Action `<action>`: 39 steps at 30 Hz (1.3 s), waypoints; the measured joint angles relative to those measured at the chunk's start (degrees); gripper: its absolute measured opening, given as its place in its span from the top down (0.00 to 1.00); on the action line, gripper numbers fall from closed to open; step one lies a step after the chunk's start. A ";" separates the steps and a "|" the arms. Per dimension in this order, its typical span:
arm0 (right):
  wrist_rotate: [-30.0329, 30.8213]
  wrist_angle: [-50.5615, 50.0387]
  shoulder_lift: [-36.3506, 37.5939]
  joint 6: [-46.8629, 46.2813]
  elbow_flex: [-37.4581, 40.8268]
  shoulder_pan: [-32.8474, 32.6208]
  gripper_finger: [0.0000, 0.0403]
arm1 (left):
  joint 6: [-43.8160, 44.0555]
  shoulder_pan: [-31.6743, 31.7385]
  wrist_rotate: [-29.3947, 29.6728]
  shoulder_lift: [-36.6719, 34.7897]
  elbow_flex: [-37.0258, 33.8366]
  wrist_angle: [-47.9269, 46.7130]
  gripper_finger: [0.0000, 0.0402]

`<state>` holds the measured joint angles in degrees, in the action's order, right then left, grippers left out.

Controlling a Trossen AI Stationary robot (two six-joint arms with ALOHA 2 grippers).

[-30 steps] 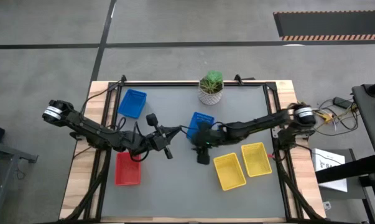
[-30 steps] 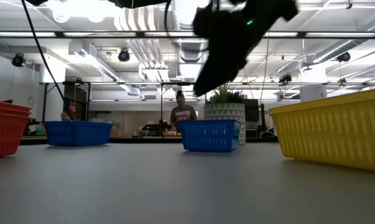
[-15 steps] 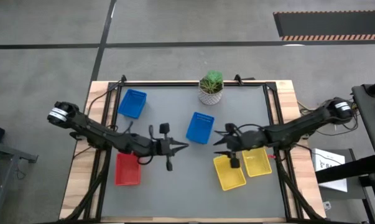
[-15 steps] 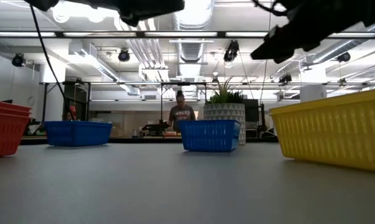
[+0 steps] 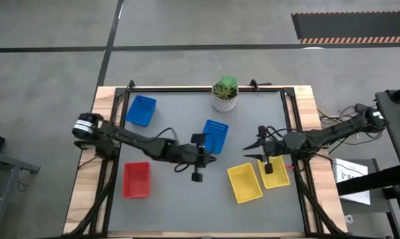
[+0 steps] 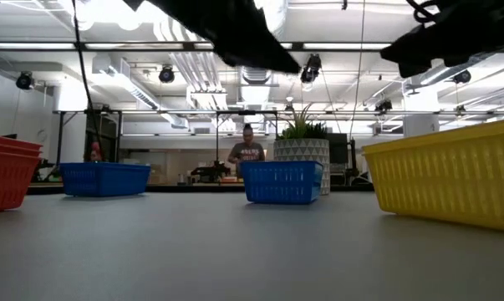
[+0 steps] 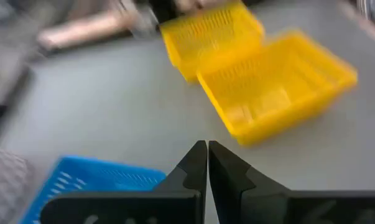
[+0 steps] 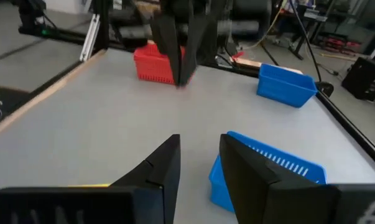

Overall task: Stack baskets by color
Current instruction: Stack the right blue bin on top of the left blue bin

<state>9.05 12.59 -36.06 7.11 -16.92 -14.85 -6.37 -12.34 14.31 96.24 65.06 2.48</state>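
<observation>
Overhead, low and right wrist views: red baskets (image 5: 136, 180) (stacked).

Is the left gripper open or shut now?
Shut. In the left wrist view the left gripper has its two dark fingers pressed together, with nothing between them.

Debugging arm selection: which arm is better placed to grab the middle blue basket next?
Left, probably. The left gripper hovers at the middle blue basket, fingers shut, so it must open first. The right gripper sits farther off, beside the yellow baskets, fingers apart and empty.
</observation>
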 joint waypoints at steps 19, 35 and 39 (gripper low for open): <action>-0.10 4.56 5.67 -2.92 6.59 0.00 0.84 | -4.09 3.31 -11.34 7.00 10.87 -18.04 1.00; -0.05 4.45 5.60 -4.41 6.61 0.00 0.84 | -10.54 5.67 -12.09 20.50 31.98 -43.84 1.00; -0.05 4.43 5.55 -4.73 6.63 0.00 0.85 | -14.02 7.53 -12.09 20.07 33.67 -46.53 0.99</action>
<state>8.99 17.02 -30.51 2.37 -10.28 -14.85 -20.39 -4.81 2.22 116.31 98.73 -44.05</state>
